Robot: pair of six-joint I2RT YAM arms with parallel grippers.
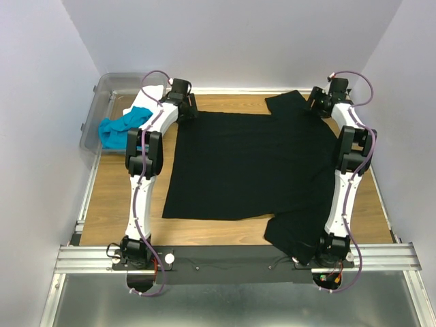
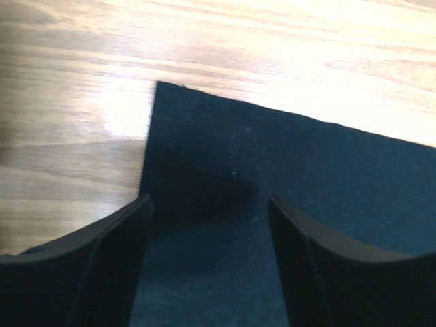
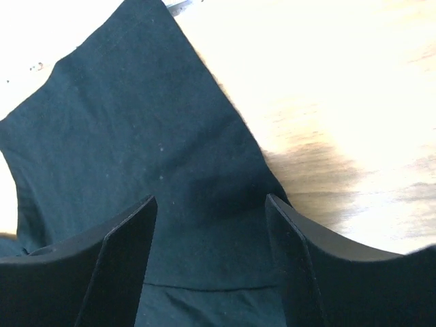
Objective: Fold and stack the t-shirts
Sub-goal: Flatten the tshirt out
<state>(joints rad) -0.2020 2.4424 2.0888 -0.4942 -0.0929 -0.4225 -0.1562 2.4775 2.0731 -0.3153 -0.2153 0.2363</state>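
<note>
The large black t-shirt (image 1: 252, 163) lies spread flat on the wooden table, one sleeve at the far right (image 1: 289, 102) and one at the near right (image 1: 296, 235). My left gripper (image 1: 187, 111) stands open over its far left corner (image 2: 177, 109), the cloth flat beneath the jaws (image 2: 210, 204). Over the far right sleeve (image 3: 136, 122) my right gripper (image 1: 317, 102) is open too, nothing pinched between its jaws (image 3: 210, 201). A turquoise-blue t-shirt (image 1: 122, 131) lies crumpled inside the bin, with a white t-shirt (image 1: 144, 101) behind it.
A clear plastic bin (image 1: 102, 102) stands at the far left corner of the table. Bare wood (image 1: 112, 197) shows left of the black shirt and along the far edge. White walls close in on three sides.
</note>
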